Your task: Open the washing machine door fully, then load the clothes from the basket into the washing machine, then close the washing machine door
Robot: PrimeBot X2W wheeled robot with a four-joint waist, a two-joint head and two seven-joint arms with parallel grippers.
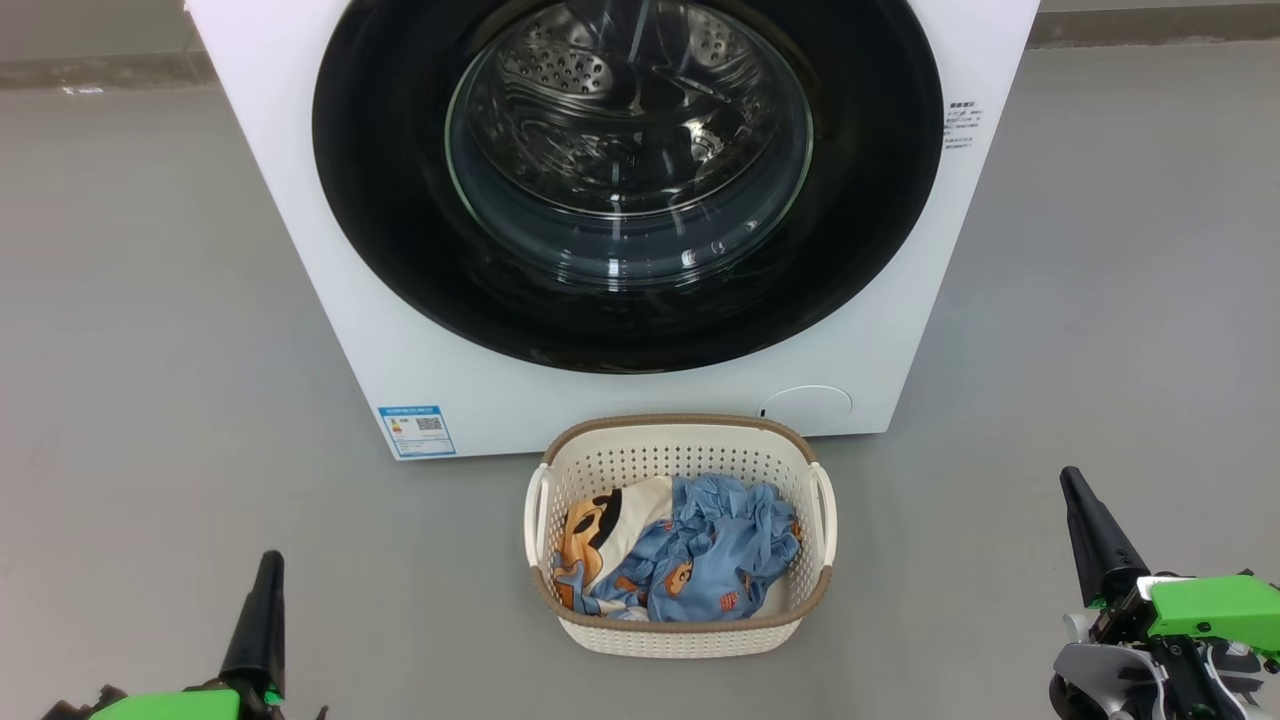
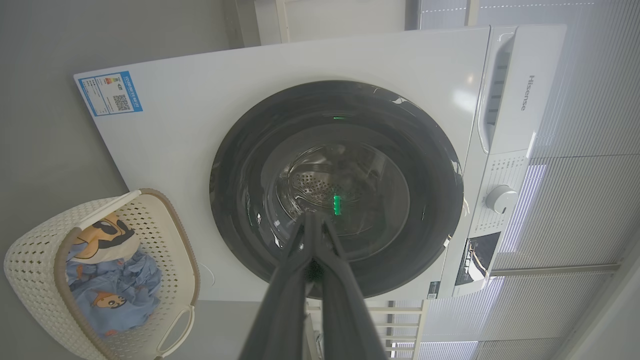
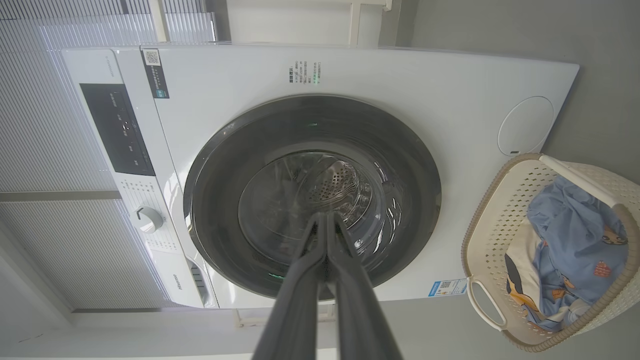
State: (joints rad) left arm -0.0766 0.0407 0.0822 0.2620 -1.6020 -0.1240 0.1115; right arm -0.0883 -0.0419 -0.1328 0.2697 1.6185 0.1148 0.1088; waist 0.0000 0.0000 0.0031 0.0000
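The white washing machine stands straight ahead with its round black-rimmed door closed flat against the front; the steel drum shows through the glass. In front of it on the floor sits the cream basket, holding the light-blue and cream clothes. My left gripper is shut and empty at the lower left, well left of the basket. My right gripper is shut and empty at the lower right. Each wrist view looks along closed fingers toward the door, with the basket at the side.
Grey floor spreads on both sides of the machine and around the basket. A blue label sits at the machine's lower left corner and a round filter cover at its lower right. Pale slatted blinds stand behind the machine.
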